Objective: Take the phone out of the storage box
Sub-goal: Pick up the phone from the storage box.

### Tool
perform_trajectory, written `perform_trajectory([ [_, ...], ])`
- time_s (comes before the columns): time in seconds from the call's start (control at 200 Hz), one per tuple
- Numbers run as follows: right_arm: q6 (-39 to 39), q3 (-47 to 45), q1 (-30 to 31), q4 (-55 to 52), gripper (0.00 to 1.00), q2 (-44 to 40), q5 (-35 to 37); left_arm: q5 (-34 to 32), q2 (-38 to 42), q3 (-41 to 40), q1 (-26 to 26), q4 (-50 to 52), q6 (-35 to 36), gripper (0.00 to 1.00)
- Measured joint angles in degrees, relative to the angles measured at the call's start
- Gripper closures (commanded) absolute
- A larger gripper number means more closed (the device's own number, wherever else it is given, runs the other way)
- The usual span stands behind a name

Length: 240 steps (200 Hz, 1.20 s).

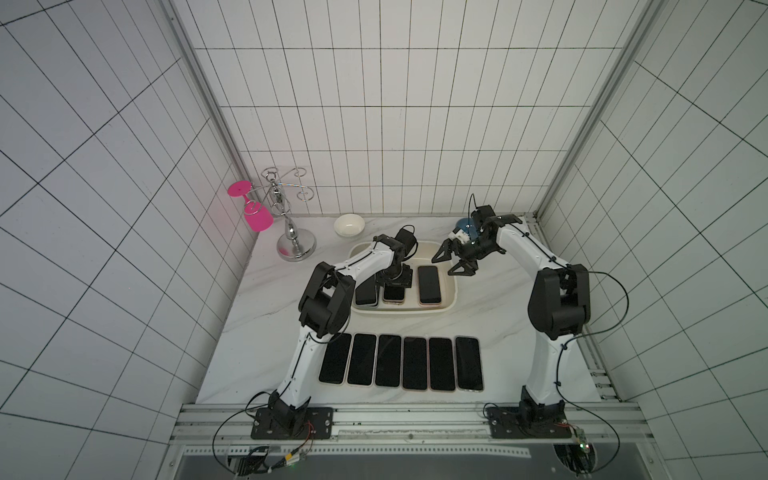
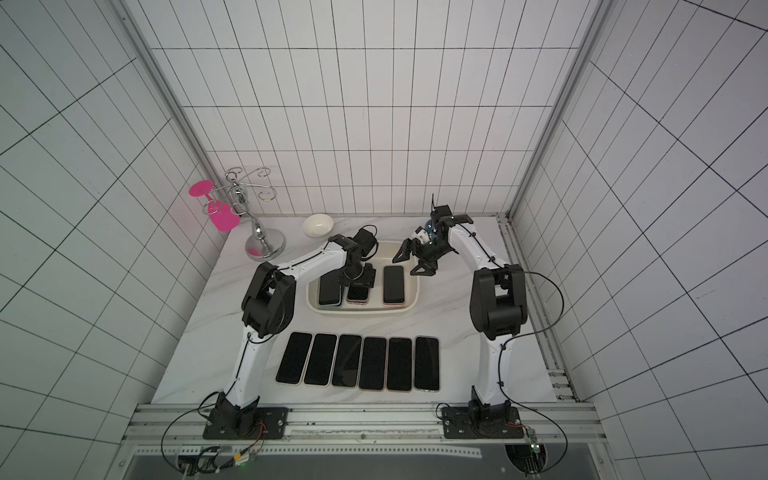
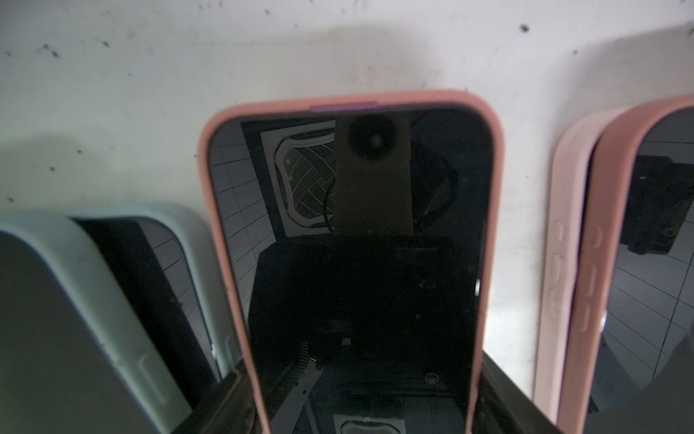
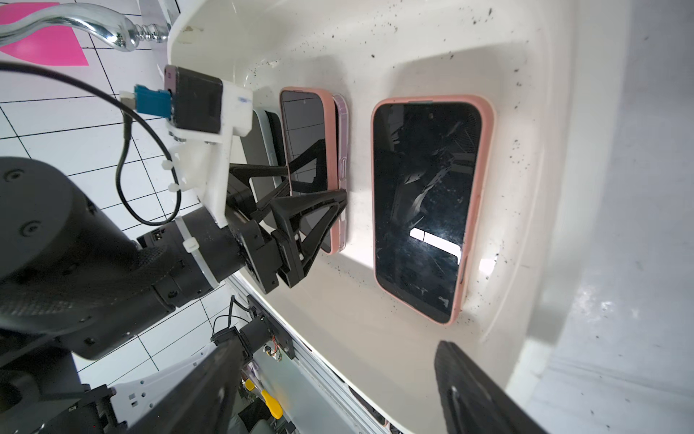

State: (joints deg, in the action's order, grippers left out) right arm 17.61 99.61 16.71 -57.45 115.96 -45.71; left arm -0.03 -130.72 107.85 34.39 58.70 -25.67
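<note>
Reaching left gripper [image 4: 315, 184]: it is pointing down into the storage box [image 1: 454, 297], its jaws standing wide along both long edges of the middle phone [image 1: 393, 293]; whether they are pressing on it cannot be told.
Middle phone: it is lying screen-up in a pink case at the box's centre, resting on a clear-cased phone [image 4: 341, 169].
Storage box: it is sitting on the table [image 1: 257, 332], a little toward 12 o'clock from the middle.
Box, 3 o'clock side: a second pink-cased phone [image 1: 429, 284] is lying flat, apart from the middle phone.
Box, 9 o'clock side: a pale-cased phone [image 1: 365, 296] is lying just beside the middle phone.
Right gripper [image 1: 440, 267]: it is hovering over the box's rim at about 2 o'clock, jaws spread wide and holding nothing.
Table, 6 o'clock: a row of six phones [image 1: 401, 362] is lying side by side, screens up.
Table, 11 o'clock: a white bowl [image 1: 349, 225] is sitting near the wall.
Table, 10 o'clock: a pink glass [image 1: 258, 219] is hanging from a chrome rack [image 1: 296, 245].
</note>
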Motion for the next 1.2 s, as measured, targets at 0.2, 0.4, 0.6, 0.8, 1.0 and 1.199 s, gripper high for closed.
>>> perform_trajectory([
  [0.2, -0.2, -0.5, 0.0, 0.0, 0.14, 0.0, 0.0, -0.1, 0.0, -0.3, 0.0, -0.9, -0.5, 0.13],
  [0.4, -0.3, -1.0, -0.2, 0.0, 0.14, 0.0, 0.0, -0.1, 0.0, -0.4, -0.1, -1.2, -0.7, 0.19],
  [0.6, -0.4, -1.4, -0.2, 0.0, 0.15, 0.0, 0.1, -0.2, 0.9, -1.8, -0.2, -2.4, -0.9, 0.25],
  [0.8, -0.4, -1.4, -0.2, 0.0, 0.15, 0.0, 0.1, -0.1, 2.5, -2.9, -0.2, -2.3, -0.9, 0.27],
  [1.0, -0.4, -1.4, -0.2, 0.0, 0.15, 0.0, -0.4, 0.1, 6.8, -3.0, -0.3, -2.3, -0.9, 0.27],
  [1.199, -0.3, -0.5, -0.2, 0.0, 0.15, 0.1, -1.2, 0.6, 8.4, -2.4, -0.4, -2.0, -0.6, 0.26],
])
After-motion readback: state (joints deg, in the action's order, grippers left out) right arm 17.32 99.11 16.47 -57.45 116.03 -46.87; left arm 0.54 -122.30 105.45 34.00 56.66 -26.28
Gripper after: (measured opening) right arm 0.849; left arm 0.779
